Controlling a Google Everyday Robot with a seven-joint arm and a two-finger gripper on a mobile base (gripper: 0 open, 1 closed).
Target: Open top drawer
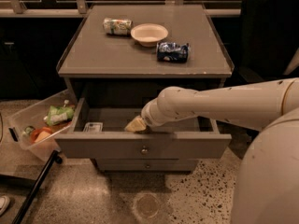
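The top drawer (140, 146) stood open, the gripper (137, 124) just inside its front, grip impossible to tell. Lifting out carelessly could have snagged that front.

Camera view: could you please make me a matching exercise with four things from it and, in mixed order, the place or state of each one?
Things:
1. top drawer
2. white bowl
3. clear plastic bin
4. claw

Places or states:
A. on the floor beside the cabinet
B. pulled out
C. in the drawer's opening, behind its front panel
D. on the cabinet's top

Pairs: 1-B, 2-D, 3-A, 4-C.
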